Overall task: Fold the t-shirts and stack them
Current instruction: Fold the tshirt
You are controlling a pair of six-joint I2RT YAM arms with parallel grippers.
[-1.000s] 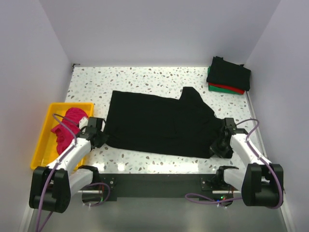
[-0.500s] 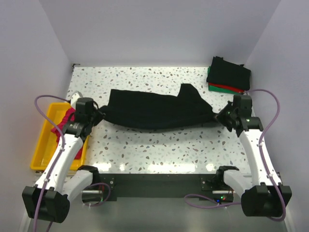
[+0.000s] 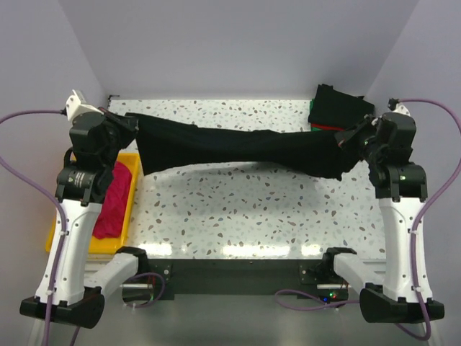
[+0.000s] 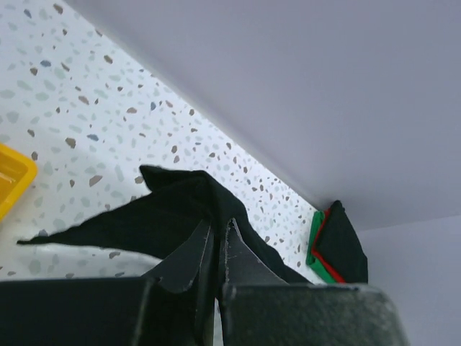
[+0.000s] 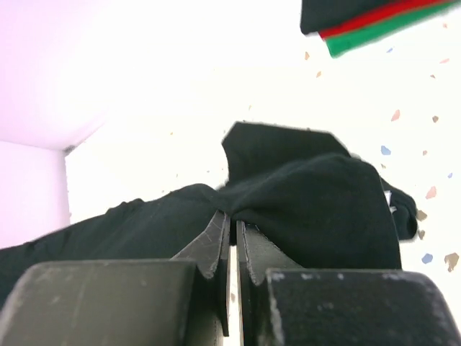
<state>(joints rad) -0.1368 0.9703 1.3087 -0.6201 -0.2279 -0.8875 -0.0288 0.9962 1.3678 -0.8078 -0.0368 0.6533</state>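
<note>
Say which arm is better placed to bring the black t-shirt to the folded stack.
Right, likely. The right gripper, shut on one end of the black t-shirt, is beside the folded stack at the far right corner; the left gripper holds the other end across the table.

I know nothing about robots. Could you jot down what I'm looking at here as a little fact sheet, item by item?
Black t-shirt: lifted off the table, stretched between the two arms
Left gripper: shut on the shirt's left end
Right gripper: shut on the shirt's right end
Folded stack: far right corner; black on top, red and green beneath
Yellow tray: left side, holds a pink shirt
</note>
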